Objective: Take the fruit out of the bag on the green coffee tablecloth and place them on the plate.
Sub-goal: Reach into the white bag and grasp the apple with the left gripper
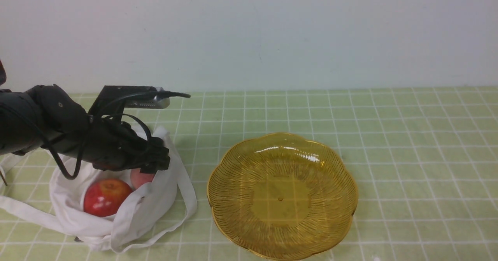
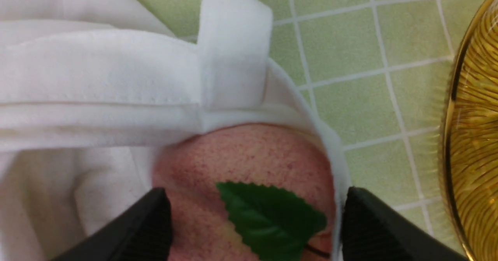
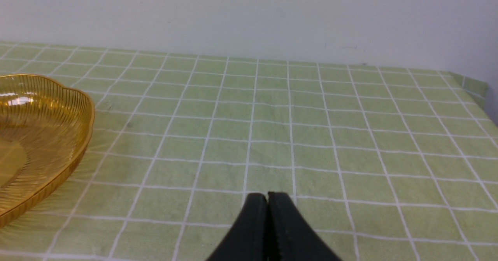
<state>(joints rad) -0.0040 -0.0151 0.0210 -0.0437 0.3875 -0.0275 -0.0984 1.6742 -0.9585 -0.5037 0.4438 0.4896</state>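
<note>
The white bag (image 1: pixel 116 210) lies on the green coffee tablecloth (image 1: pixel 389 136) at the front left, its mouth open. Inside are a red apple (image 1: pixel 106 197) and a pale pink peach (image 1: pixel 140 177). My left gripper (image 1: pixel 155 163) is at the bag's mouth, right over the peach. In the left wrist view the peach (image 2: pixel 249 160) with its green leaf (image 2: pixel 272 218) sits between the wide-apart fingers (image 2: pixel 148 226), and the bag's rim (image 2: pixel 330 148) runs between the peach and the other finger. The amber plate (image 1: pixel 241 167) stands empty to the right. My right gripper (image 3: pixel 267 195) is shut and empty over bare cloth.
The bag's long straps (image 1: pixel 186 198) trail over the cloth toward the plate and off to the left. A pale wall stands behind the table. The plate's rim (image 3: pixel 78 109) shows in the right wrist view, and the table's far corner (image 3: pixel 474 86) too.
</note>
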